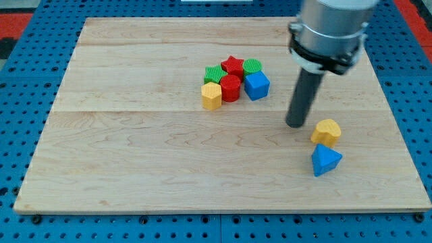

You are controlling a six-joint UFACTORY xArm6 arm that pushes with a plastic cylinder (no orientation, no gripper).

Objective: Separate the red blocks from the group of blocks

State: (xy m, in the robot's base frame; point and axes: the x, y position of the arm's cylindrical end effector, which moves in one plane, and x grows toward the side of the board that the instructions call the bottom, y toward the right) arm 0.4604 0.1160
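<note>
A tight group of blocks sits at the board's upper middle. A red star (233, 65) is at the group's top, between a green block (214, 73) on its left and a green round block (252, 66) on its right. A red round block (230, 88) sits in the middle, touching a yellow hexagonal block (211, 96) on its left with a small gap to a blue block (256, 85) on its right. My tip (295, 124) rests on the board right of the group, apart from it, just left of a yellow block (327, 131).
A blue triangular block (325, 160) lies just below the lone yellow block at the view's right. The wooden board (135, 169) lies on a blue perforated table (20, 101). The arm's grey body (331, 30) hangs over the board's upper right.
</note>
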